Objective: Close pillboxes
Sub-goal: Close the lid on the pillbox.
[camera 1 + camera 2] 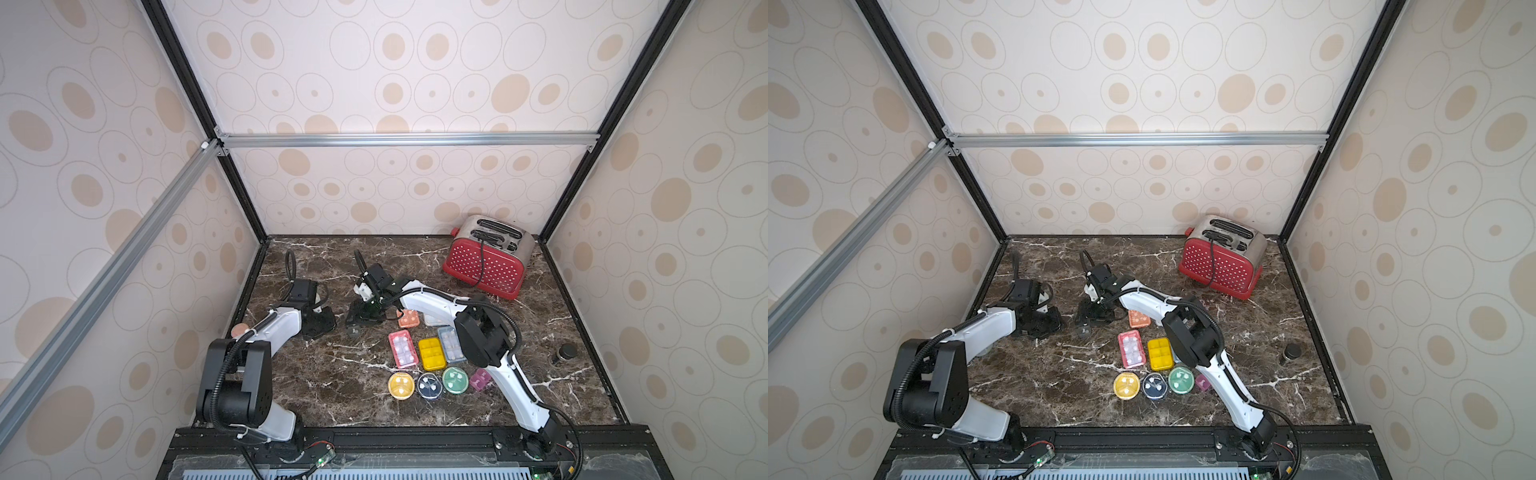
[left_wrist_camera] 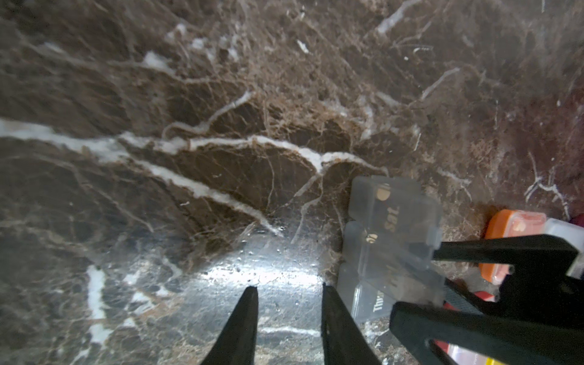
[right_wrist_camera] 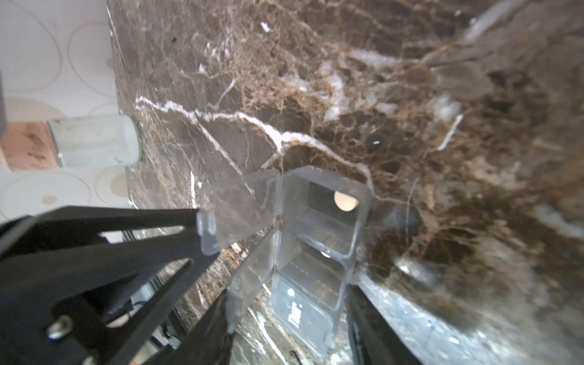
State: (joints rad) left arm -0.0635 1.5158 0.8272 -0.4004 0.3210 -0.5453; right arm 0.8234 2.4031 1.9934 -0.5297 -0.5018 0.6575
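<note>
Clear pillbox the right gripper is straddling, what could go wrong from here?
1. The right gripper straddles the clear pillbox with one half-open lid beside a finger; squeezing might bend it or skid the box.
2. The pill in the uncovered end compartment could spill if the box tips.
3. The left gripper is close by; the arms might collide.

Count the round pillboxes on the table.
3, in one row nearest the robot's base: yellow pillbox, navy pillbox beside it, then green pillbox. Others may hide beneath the right arm.
</note>
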